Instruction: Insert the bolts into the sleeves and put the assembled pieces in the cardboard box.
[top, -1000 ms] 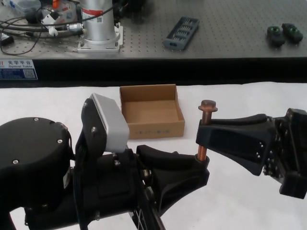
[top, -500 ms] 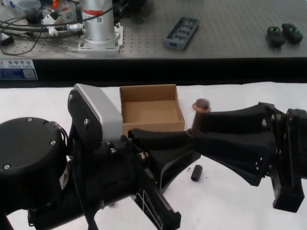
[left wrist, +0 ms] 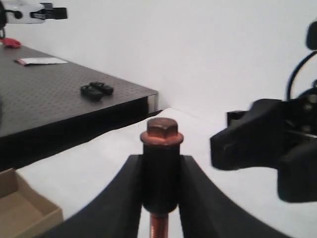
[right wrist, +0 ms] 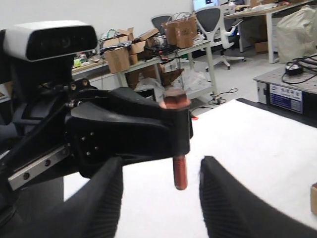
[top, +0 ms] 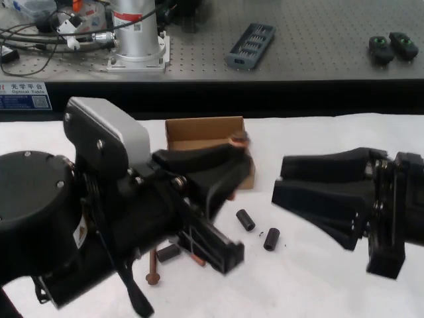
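Overhead, the left jaws clench a sleeved bolt (top: 237, 141) upright at the box's (top: 199, 130) right wall, by the worktop's (top: 305, 291) far edge, seemingly ready to drop it in; the right jaws stand released beside. Spare sleeves (top: 246, 220) lie nearer. Left wrist: the sleeve (left wrist: 160, 173) is pinched, bolt head (left wrist: 162, 130) seated on it. Right wrist: own fingers (right wrist: 106, 198) splayed, clear of the bolt (right wrist: 180, 171).

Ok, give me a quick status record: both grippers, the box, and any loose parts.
left gripper: shut on sleeve with bolt through it, upright, high in the air, short of box
right gripper: open, empty
box: on cloth, inside mostly hidden
loose sleeves: at least two, lying on cloth
loose bolt: lying on cloth
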Available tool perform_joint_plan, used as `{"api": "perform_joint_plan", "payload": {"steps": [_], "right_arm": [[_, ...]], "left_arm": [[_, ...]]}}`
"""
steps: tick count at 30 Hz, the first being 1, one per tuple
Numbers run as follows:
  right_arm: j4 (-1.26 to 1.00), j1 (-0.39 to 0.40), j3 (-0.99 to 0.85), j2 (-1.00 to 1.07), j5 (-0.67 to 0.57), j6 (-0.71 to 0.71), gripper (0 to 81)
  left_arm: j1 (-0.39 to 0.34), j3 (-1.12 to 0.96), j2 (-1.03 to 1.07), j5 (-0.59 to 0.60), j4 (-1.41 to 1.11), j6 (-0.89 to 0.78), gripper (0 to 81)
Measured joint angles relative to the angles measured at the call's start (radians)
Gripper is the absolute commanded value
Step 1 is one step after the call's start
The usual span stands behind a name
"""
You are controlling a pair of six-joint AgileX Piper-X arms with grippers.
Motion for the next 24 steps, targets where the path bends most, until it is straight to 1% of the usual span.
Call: {"api": "perform_joint_plan", "payload": {"steps": [2, 6, 7, 8, 10, 13, 15, 18, 19, 21, 23, 24], "right_arm": [[0.003, -0.019, 0.000, 0.000, 0.010, 0.000, 21.0], [0.040, -0.061, 0.000, 0.001, 0.015, 0.000, 0.2], [0.056, -0.071, 0.000, 0.001, 0.015, 0.000, 3.5], [0.075, -0.081, 0.000, 0.001, 0.015, 0.000, 3.6], [0.112, -0.098, 0.000, 0.001, 0.016, 0.000, 3.7], [0.156, -0.114, 0.000, 0.001, 0.019, -0.005, 3.7], [0.199, -0.125, 0.000, 0.001, 0.019, -0.036, 3.7], [0.285, -0.133, 0.000, 0.001, 0.024, -0.138, 3.7], [0.316, -0.132, 0.000, 0.001, 0.031, -0.174, 3.7], [0.407, -0.132, 0.000, 0.001, 0.076, -0.275, 3.7], [0.473, -0.132, 0.000, 0.001, 0.139, -0.330, 3.7], [0.480, -0.132, 0.000, 0.001, 0.139, -0.336, 3.7]], "left_arm": [[0.024, -0.013, 0.000, -0.030, 0.051, -0.035, 9.6], [0.074, -0.067, 0.000, -0.053, 0.197, -0.070, 9.6], [0.093, -0.095, 0.000, -0.056, 0.261, -0.075, 9.6], [0.130, -0.153, 0.000, -0.054, 0.400, -0.079, 9.6], [0.173, -0.229, 0.004, -0.030, 0.552, -0.083, 9.6], [0.234, -0.324, 0.025, 0.042, 0.697, -0.082, 9.6], [0.263, -0.383, 0.056, 0.086, 0.737, -0.082, 9.6], [0.288, -0.457, 0.124, 0.140, 0.764, -0.082, 9.6], [0.295, -0.508, 0.181, 0.162, 0.796, -0.082, 9.6], [0.297, -0.543, 0.212, 0.169, 0.827, -0.082, 9.6], [0.297, -0.629, 0.302, 0.175, 0.901, -0.082, 9.6], [0.297, -0.659, 0.336, 0.175, 0.924, -0.082, 9.6]]}}
